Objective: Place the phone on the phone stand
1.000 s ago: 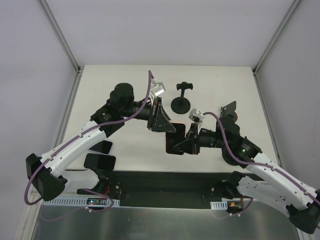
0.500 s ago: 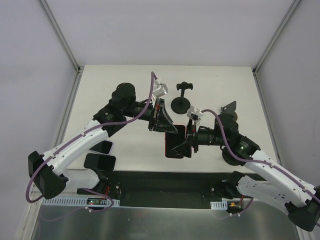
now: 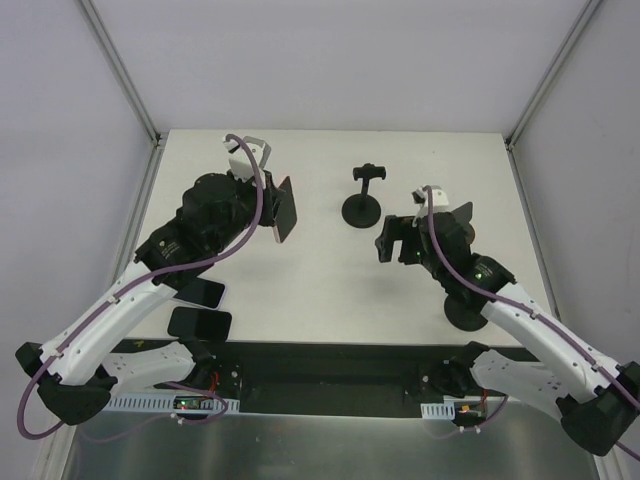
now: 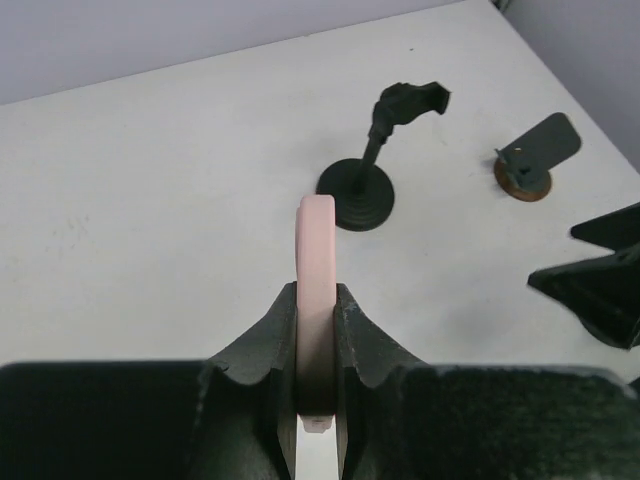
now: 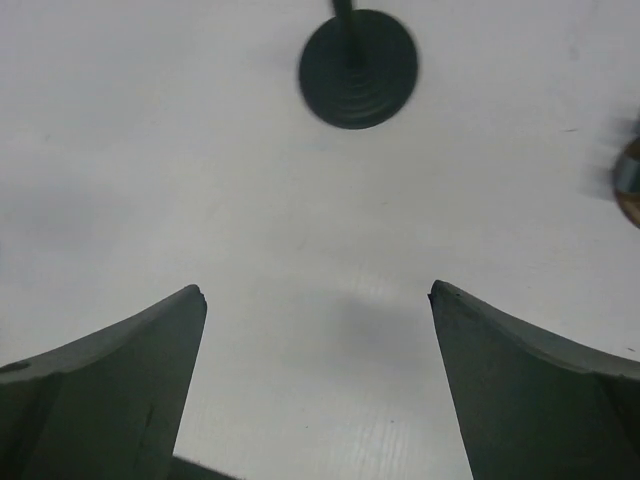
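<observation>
The phone has a pink edge and a dark face. My left gripper is shut on its lower end and holds it upright, edge-on, above the table's left half. The black phone stand, a round base with a thin post and a clip on top, stands at the back middle, to the right of the phone. My right gripper is open and empty, just near-right of the stand. Its jaws stand wide over bare table, with the stand's base ahead.
A small plate-shaped stand on a brown foot sits to the right of the black stand, partly behind my right arm. Two dark phones lie at the near left edge. The right fingers show at the left wrist view's right edge.
The right gripper has opened, let go of the phone and drawn back to the right. The left arm has carried the phone away to the left.
</observation>
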